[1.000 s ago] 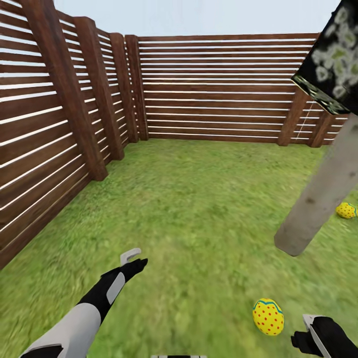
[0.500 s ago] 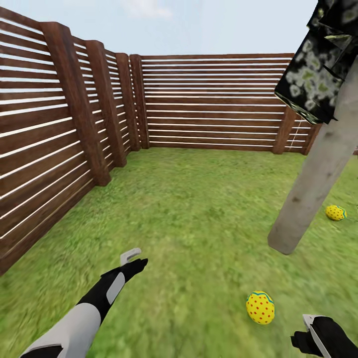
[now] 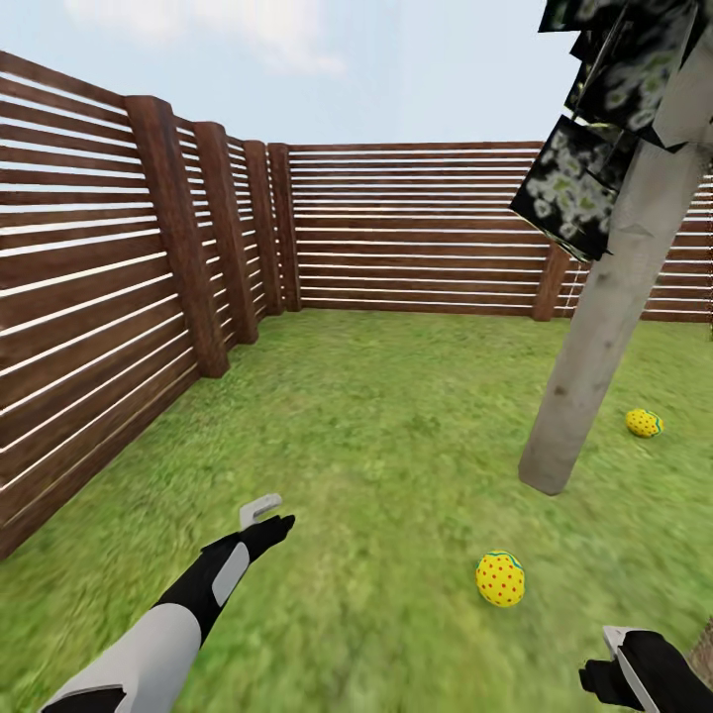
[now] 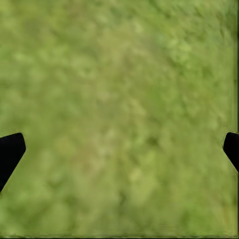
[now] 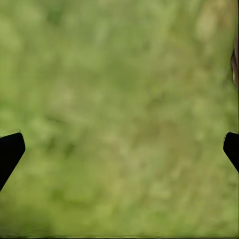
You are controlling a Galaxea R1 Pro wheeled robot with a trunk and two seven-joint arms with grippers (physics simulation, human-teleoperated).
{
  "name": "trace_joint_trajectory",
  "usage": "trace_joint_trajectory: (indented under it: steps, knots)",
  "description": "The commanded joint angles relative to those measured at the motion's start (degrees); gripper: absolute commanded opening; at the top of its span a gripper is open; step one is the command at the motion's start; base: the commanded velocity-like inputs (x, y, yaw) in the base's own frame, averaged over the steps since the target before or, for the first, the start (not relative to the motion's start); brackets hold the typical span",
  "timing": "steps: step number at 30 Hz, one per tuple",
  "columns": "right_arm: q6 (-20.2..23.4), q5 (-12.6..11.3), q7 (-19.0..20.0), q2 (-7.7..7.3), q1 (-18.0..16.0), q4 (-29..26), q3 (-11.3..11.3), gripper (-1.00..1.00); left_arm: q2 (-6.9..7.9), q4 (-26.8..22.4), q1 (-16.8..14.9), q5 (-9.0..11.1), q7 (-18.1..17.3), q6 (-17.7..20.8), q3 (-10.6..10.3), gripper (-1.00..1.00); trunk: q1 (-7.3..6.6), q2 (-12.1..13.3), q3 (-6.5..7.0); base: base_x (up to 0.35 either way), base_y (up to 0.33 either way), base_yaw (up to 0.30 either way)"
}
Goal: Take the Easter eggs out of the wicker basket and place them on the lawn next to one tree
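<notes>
My left tool [image 3: 265, 517] is held out low over the lawn [image 3: 376, 416], well apart from everything else on the grass. At my left wrist its two dark fingertips [image 4: 10, 152] sit at opposite edges of the picture with bare grass between them: spread wide, holding nothing. My right tool [image 3: 624, 662] sits at the lower right corner of the head view, also over grass. At my right wrist the fingertips [image 5: 10, 152] stand equally far apart, wide and empty.

Two Easter eggs lie on the lawn. The nearer egg [image 3: 500, 578], yellow with red dots, rests in front of the tree [image 3: 604, 307], between its base and my right tool, touching neither. The farther egg [image 3: 644, 423] lies beyond and to the right of the trunk, near its foot. The trunk is pale grey-beige and leans; dark leaves mottled green-white hang at its upper part.

A brown slatted fence [image 3: 416, 228] runs along the left side and across the back of the garden. At the head view's lower right edge, a sliver of something brown [image 3: 705, 649] shows; I cannot tell what it is.
</notes>
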Motion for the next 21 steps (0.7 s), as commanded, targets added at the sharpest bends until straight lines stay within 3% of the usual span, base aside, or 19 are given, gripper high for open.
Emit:
trace_joint_trajectory:
  steps: [1, 8, 21]
  knots:
    - [0.26, 0.2, 0.34, 0.01, -0.01, -0.08, -0.16, 1.0, -0.05, -0.1, -0.02, 0.37, -0.19, 0.43, 0.39, 1.0, -0.07, -0.01, 0.17, -0.34, 0.0, 0.0]
    - [0.26, 0.2, 0.36, 0.04, -0.01, -0.08, -0.16, 1.0, -0.05, -0.1, 0.03, 0.37, -0.21, 0.33, 0.39, 1.0, -0.25, 0.09, 1.73, -0.274, 0.0, 0.0]
    - [0.26, 0.22, 0.38, 0.1, -0.01, -0.01, -0.1, 1.0, -0.28, -0.1, 0.03, 0.37, -0.24, 0.25, 0.39, 1.0, -0.59, 0.26, 4.61, -0.014, 0.0, -0.007]
